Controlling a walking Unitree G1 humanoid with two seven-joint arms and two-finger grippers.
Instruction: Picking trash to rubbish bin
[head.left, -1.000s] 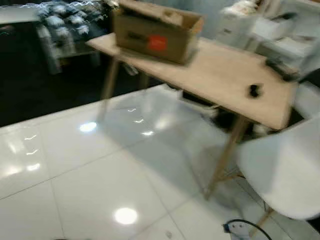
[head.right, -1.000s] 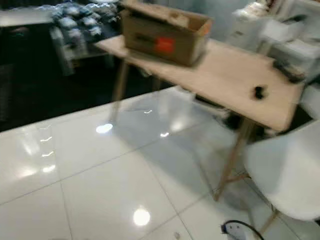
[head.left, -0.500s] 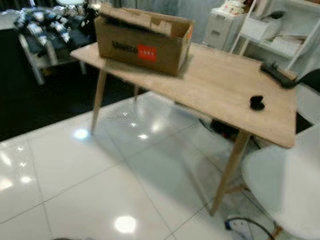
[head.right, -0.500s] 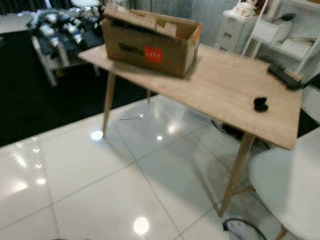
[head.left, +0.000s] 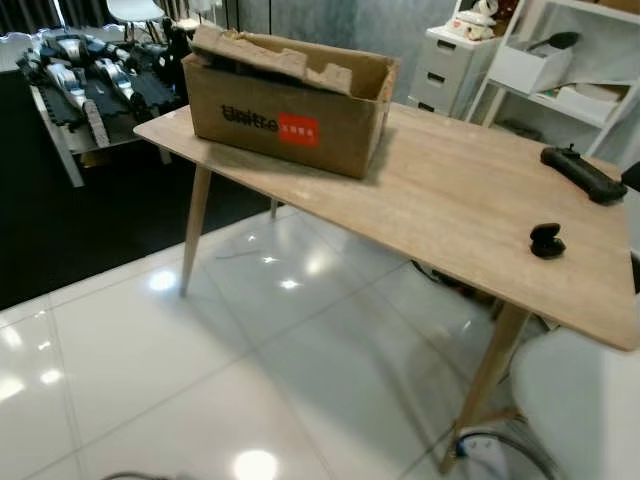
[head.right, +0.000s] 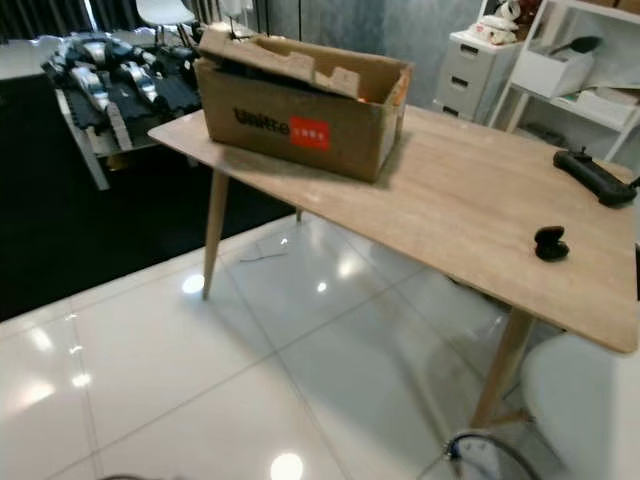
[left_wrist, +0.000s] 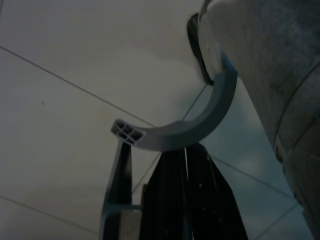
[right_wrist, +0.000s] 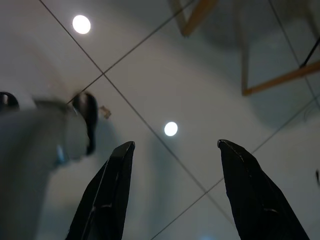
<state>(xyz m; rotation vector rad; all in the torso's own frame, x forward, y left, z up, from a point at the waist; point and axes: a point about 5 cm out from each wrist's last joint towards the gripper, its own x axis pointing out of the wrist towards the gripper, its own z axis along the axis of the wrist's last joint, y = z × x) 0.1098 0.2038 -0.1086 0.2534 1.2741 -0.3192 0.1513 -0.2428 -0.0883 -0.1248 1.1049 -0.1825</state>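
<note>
Head cams are looking at a light wooden bench (head.left: 450, 190) on glossy white floor tiles (head.left: 150, 340). An open brown cardboard box (head.left: 290, 105) with a red label sits at the bench's far left end, torn card sticking out of the top. Its long side runs along the bench's long side. Over on the right end there's a small black lump (head.left: 547, 240) and, further back near the edge, a long black controller-looking thing (head.left: 583, 172). They're well apart from the box. A white chair (head.left: 585, 400) sits at the near right corner, with a cable (head.left: 495, 442) on the floor by the bench leg.

The only trash candidate I can spot is a tiny brownish scrap (right_wrist: 105, 112) on the tiles in the right wrist view, just beside a blurred grey shape with a dark end (right_wrist: 87, 120). It's way too small for me to tell its shape or which way it points.

The right gripper (right_wrist: 175, 144) hangs over the floor with its fingers wide apart and nothing between them. The left gripper (left_wrist: 185, 190) also points down at the tiles, with its fingers pressed together and a grey curved handle-like piece in them.
</note>
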